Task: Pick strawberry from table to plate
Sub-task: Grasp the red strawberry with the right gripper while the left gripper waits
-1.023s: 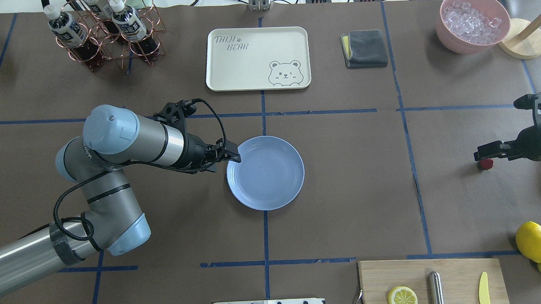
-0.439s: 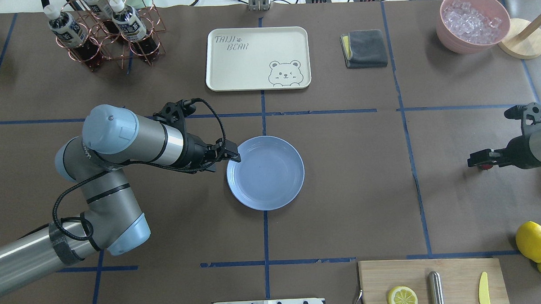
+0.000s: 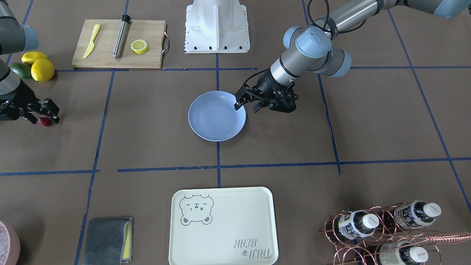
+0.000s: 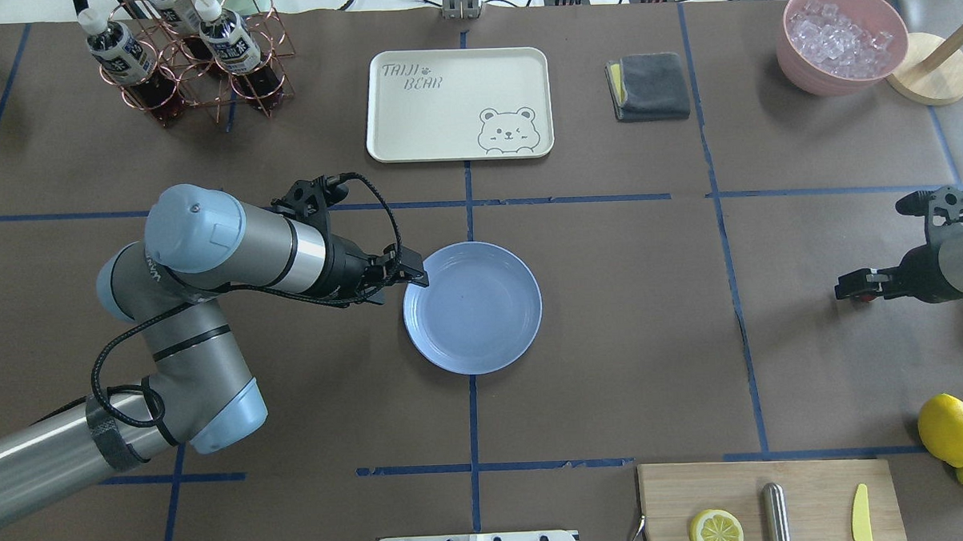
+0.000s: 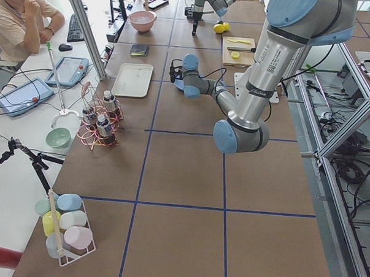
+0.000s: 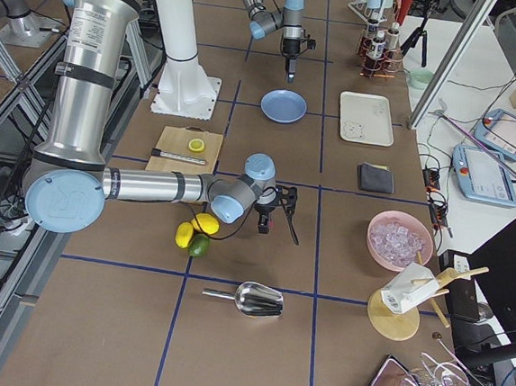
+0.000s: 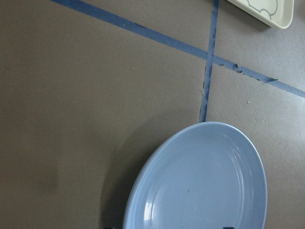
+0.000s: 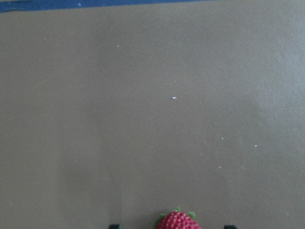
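The strawberry [image 3: 45, 122] lies on the surface [image 3: 154, 121] at the robot's far right, well apart from the plate [image 3: 217, 127]. The right claw [image 3: 44, 115] is set low over it. In the right wrist view the berry sits at the bottom edge, centred between the two fingertips [image 8: 113, 226], with a gap left on each side – so the claw is spread wide and nothing is gripped yet. Only the berry's top with its green leaves is shown there, so its long axis cannot be told. A short further descent and a closing are judged to be what the grasp calls for.

The right arm is plainly the nearer one. The left claw [image 3: 246, 108] is also held wide and empty, and hangs over the plate's rim on the side away from the berry. The plate's middle is left free, so a drop there is judged possible.

Lemons [image 3: 42, 70] and a board [image 3: 154, 33] lie toward the robot from the berry, and a tray [image 3: 220, 228] lies beyond the plate – none is seen between berry and plate.
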`<act>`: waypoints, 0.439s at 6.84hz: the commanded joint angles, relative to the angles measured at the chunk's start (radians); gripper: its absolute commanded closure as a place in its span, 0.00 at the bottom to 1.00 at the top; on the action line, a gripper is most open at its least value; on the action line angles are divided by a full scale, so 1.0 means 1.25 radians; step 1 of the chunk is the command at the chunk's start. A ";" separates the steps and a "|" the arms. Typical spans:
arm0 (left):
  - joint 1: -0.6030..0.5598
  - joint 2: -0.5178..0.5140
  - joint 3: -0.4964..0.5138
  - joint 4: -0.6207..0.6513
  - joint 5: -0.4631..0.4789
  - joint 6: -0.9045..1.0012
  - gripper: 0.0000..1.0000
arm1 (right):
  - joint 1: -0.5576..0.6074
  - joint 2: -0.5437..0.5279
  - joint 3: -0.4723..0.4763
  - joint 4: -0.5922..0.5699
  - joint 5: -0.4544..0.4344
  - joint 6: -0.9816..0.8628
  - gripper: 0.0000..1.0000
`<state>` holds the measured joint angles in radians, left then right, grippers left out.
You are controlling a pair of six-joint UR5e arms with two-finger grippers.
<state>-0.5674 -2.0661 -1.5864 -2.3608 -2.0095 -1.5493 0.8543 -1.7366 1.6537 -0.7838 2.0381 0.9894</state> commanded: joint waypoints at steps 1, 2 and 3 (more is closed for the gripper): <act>-0.001 0.017 -0.013 0.000 0.000 0.000 0.18 | 0.000 -0.001 -0.001 0.000 0.000 0.000 0.90; 0.000 0.018 -0.012 0.000 0.000 0.000 0.18 | 0.000 -0.001 -0.001 0.000 -0.001 0.000 1.00; -0.001 0.018 -0.012 0.000 0.000 0.000 0.18 | 0.001 -0.001 0.006 0.001 -0.001 -0.001 1.00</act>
<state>-0.5684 -2.0455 -1.6005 -2.3608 -2.0095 -1.5493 0.8547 -1.7378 1.6540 -0.7835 2.0377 0.9891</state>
